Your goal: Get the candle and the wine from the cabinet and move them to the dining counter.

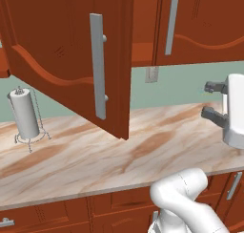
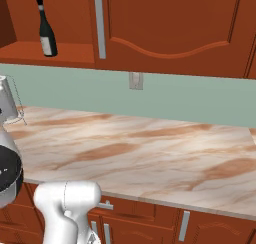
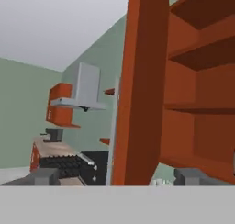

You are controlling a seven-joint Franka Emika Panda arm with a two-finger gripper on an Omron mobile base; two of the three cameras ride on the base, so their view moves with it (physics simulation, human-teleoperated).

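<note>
One wine bottle [image 2: 47, 29] stands upright on the lower shelf of the open cabinet [image 2: 50, 53], seen in the right base view at the upper left. It is dark, with a black neck and a pale label, and it stands alone on that shelf as far as this view shows.

In the left base view the same cabinet shows one door [image 1: 71, 60] swung open toward the camera, and it hides the inside, so the bottle cannot be seen there. This door carries one long silver bar handle [image 1: 98, 67]. A second handle [image 1: 171, 25] sits on the closed door to the right.

One grey paper-towel roll [image 1: 25, 113] on a wire stand is on the wall counter [image 1: 143, 151], at the left in the left base view; the right base view catches just its edge at the far left. One wall outlet [image 2: 135, 80] is on the green wall below the cabinets.

The gripper [image 1: 214, 102] is at the right edge of the left base view, above the counter, with its two dark fingers held apart and nothing between them. In the hand view the two finger tips stand well apart at the bottom, and the camera looks past the edge of the open door [image 3: 140, 90] at several bare shelves inside. That view shows also one range hood [image 3: 82, 92] and one stove [image 3: 69, 165] farther away.
</note>
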